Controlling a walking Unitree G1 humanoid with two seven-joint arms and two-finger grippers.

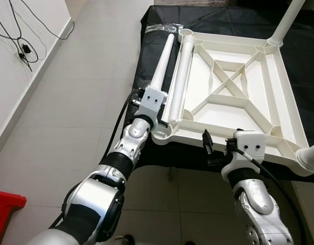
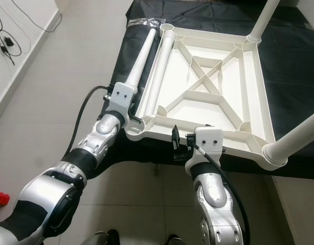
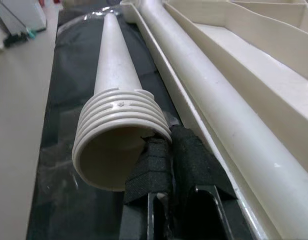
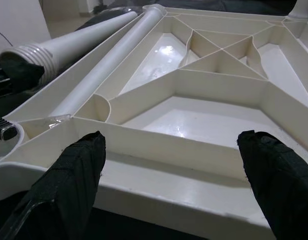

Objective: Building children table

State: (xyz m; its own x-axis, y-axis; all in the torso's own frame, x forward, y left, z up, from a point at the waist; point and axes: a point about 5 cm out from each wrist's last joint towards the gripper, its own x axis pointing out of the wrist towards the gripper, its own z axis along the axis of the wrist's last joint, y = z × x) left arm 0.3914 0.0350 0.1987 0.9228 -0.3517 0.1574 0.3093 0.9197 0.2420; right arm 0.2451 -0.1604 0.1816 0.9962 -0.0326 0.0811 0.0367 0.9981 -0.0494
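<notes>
left wrist view had the left gripper [image 3: 171, 150] pinching the leg's [image 3: 116, 90] threaded rim thinly; it could've slipped. right gripper [image 4: 174, 165] gaped wide at the tabletop's [image 4: 159, 150] near edge.

you have the upturned white plastic tabletop [image 1: 238, 92] lying on the black cloth [image 1: 147, 66]. one white leg tube [image 1: 181, 76] rests inside its left edge. a second threaded white leg [image 1: 163, 61] lies just left of it, on the cloth.

My arms: silver shells, black joints.
White wrist housings; black cable loops along each forearm; fingers [image 4: 74, 170] long, black, wrapped in woven fabric pads.
</notes>
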